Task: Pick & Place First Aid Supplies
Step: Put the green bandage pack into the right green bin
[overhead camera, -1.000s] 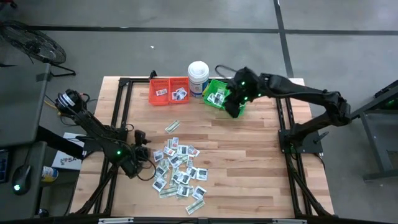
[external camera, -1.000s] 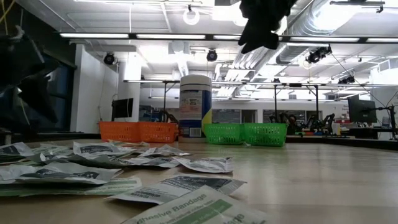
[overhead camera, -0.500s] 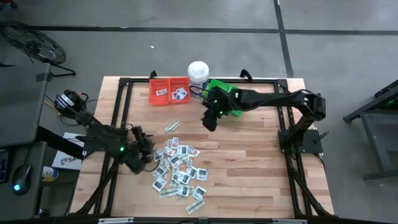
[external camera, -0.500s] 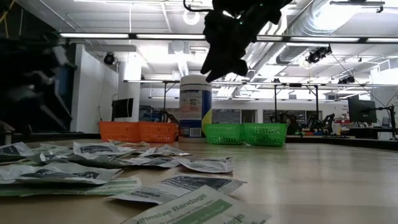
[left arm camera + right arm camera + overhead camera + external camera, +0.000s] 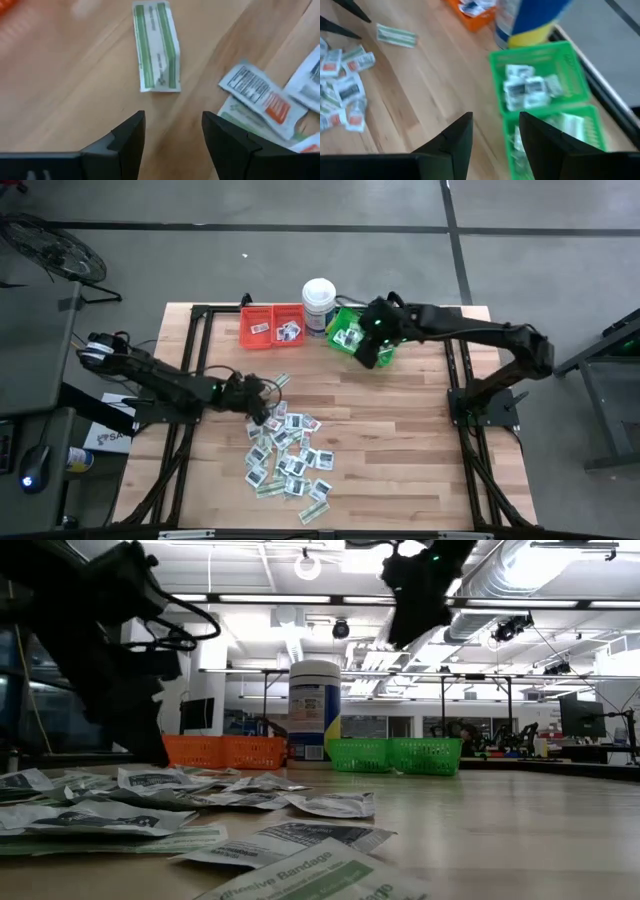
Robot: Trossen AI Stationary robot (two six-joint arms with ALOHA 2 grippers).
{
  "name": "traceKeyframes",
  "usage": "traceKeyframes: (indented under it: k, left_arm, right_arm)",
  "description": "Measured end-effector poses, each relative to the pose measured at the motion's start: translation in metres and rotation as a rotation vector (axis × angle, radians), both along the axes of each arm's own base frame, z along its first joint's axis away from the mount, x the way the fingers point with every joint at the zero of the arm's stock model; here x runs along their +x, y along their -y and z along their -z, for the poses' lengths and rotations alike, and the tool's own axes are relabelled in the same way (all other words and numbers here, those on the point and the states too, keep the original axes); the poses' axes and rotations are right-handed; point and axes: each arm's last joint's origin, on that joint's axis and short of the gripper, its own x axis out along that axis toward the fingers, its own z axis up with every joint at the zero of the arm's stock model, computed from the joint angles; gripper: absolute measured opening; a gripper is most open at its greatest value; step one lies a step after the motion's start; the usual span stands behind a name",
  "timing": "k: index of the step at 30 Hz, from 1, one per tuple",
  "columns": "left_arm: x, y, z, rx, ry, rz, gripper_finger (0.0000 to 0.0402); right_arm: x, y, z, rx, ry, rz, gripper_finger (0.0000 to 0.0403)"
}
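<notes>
From above, the left gripper [image 5: 262, 405] reaches in over the wooden table [image 5: 400, 440] at the upper edge of the heap of first aid supplies [image 5: 285, 452], with one green-striped strip [image 5: 277, 384] lying just apart from the heap; the right gripper [image 5: 372, 352] hangs over the green bins [image 5: 347, 333], which hold a few packets, beside the white tub [image 5: 319, 302] and the red bins [image 5: 271, 326]. Down at table level the packets [image 5: 150, 802] spread across the near boards, the left arm [image 5: 100, 640] dark above them, the right arm [image 5: 420, 585] high up over the tub and bins. From the left wrist its two fingers [image 5: 127, 137] stand apart with bare wood between them, nothing held, the green-striped strip [image 5: 157, 46] just ahead. From the right wrist the fingers [image 5: 457, 142] are likewise spread and empty above the green bins [image 5: 540, 95]
</notes>
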Motion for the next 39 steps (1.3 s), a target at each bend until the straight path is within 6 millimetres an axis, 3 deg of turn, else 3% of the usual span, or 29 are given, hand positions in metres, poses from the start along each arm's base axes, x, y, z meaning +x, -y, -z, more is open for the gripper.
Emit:
traceKeyframes:
  k: [9,17,28,39]
  left_arm:
    - [0.002,-0.015,0.002,-0.263,0.107,-0.274,0.0192]
    - [-0.001,-0.015,0.006,-0.444,0.244,-0.589,0.0192]
    - [-0.001,-0.018,0.005,-0.474,0.388,-0.798,0.0192]
    - [0.004,-0.024,0.008,-0.471,0.419,-0.829,0.0192]
  right_arm:
    - [-0.058,0.015,-0.033,-0.044,0.001,0.052,0.0153]
    - [-0.089,0.017,-0.055,-0.121,0.067,0.062,0.0153]
    - [-0.096,0.019,-0.06,-0.146,0.08,0.061,0.0153]
    - [-0.095,0.02,-0.061,-0.163,0.095,0.071,0.0153]
